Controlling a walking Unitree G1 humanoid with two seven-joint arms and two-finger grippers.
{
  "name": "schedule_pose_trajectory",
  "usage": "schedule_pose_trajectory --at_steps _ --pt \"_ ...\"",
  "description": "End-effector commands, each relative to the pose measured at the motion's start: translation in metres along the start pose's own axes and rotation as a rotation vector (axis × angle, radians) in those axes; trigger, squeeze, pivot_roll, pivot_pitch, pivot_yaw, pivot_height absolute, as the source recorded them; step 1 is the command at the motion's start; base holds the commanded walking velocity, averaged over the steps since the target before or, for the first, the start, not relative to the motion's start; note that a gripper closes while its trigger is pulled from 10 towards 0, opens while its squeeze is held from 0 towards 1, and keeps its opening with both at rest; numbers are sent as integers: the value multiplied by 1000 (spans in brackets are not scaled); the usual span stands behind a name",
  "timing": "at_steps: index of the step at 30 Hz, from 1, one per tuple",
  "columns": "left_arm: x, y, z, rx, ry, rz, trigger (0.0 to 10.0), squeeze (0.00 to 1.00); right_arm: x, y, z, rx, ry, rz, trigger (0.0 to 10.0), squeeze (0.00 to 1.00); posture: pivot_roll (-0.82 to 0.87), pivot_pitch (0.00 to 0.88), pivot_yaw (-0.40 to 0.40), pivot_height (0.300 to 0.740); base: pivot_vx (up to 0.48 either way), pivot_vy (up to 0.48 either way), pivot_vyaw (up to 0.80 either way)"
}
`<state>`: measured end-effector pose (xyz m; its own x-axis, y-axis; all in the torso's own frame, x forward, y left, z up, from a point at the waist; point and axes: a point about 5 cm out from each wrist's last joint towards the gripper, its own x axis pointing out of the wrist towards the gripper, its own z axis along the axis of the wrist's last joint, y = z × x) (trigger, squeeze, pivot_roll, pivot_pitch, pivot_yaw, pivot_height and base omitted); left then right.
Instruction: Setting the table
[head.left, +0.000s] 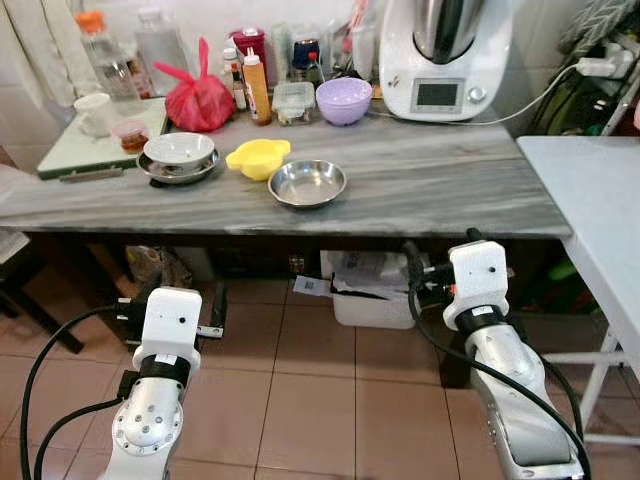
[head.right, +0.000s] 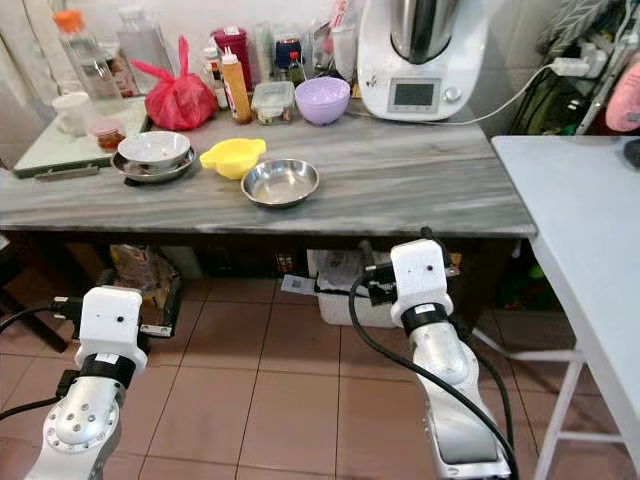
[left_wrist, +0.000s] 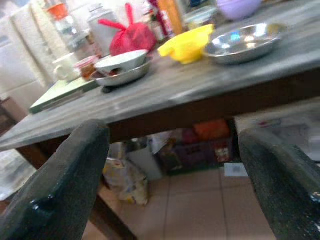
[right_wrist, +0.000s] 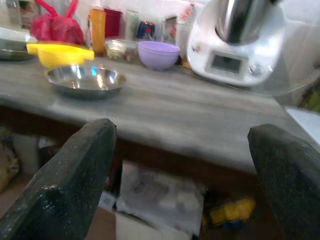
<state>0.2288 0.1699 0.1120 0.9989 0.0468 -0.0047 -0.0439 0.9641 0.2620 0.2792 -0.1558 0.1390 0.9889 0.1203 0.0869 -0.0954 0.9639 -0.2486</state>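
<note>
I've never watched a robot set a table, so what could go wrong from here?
Both grippers, left gripper and right gripper, hang open in front of the countertop's edge, higher than its top; reaching forward too low might bump it. The steel dish sits close to the yellow bowl, so a reach could nudge that. The white bowl stacked in another dish could slip.

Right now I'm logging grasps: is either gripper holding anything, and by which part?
Nothing is held. The left gripper and right gripper are both open and empty, in front of the table edge, higher than its top.
</note>
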Motion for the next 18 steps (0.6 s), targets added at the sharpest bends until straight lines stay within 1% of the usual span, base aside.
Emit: schedule_pose_trajectory --at_steps 1,6,9,13,15,17,18 --pt "1 4 1 12 -2 3 10000 0 1 -1 3 2 -12 0 10000 0 -67 49 95 740 -296 0 0" --pt "1 3 1 13 -3 -3 10000 0 1 -1 3 2 -11 0 10000 0 -68 51 94 740 -296 0 0" --pt "1 2 0 13 -2 -5 10000 0 1 0 2 2 -9 0 10000 0 -68 51 94 740 0 0 0" --pt "1 1 -8 19 16 -13 10000 0 0 0 -1 14 4 2 10000 0 -70 48 99 740 0 0 0" --pt "0 0 -14 -4 28 -25 10000 0 -1 -1 -6 37 26 -8 10000 0 -71 47 102 740 0 0 0" --pt "0 1 -17 -12 36 -25 10000 0 -2 -1 -8 40 32 -8 10000 0 -70 46 107 740 0 0 0" --pt "-1 1 -23 -19 50 -23 10000 0 -4 -1 -12 40 44 -7 10000 0 -69 46 108 740 0 0 0"
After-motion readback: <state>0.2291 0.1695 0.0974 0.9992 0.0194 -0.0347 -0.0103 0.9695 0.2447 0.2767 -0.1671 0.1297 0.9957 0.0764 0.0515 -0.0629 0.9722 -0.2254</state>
